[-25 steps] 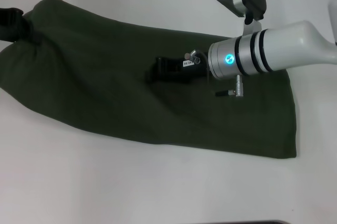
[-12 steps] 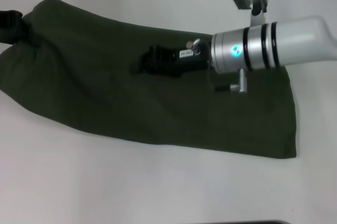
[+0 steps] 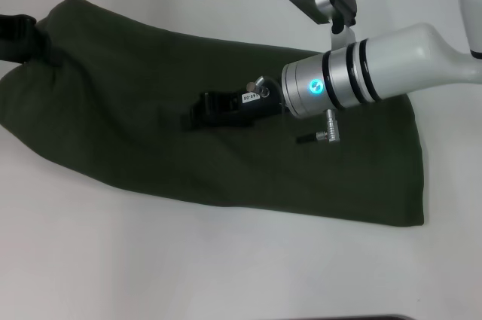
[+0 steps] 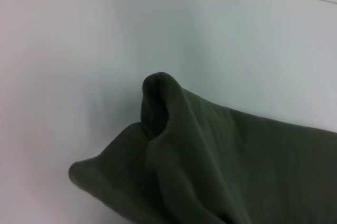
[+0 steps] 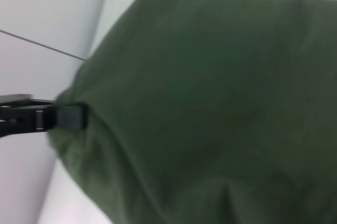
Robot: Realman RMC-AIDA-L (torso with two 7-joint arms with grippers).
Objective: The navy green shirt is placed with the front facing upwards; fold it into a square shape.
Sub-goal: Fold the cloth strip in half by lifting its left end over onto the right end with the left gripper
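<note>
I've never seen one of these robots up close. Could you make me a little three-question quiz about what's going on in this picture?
1. True or false: the navy green shirt already lies as a neat square on the white table.
2. Which gripper is at the shirt's far-left corner? A) the left gripper B) the right gripper C) neither
3. Fill in: the right gripper is over the ___ of the shirt.

Key
1. False. It lies as a long folded band, wider than it is deep.
2. A. The left gripper is at that bunched-up corner, at the picture's left edge.
3. Middle. The right arm reaches in from the right, its black gripper over the cloth's centre.
</note>
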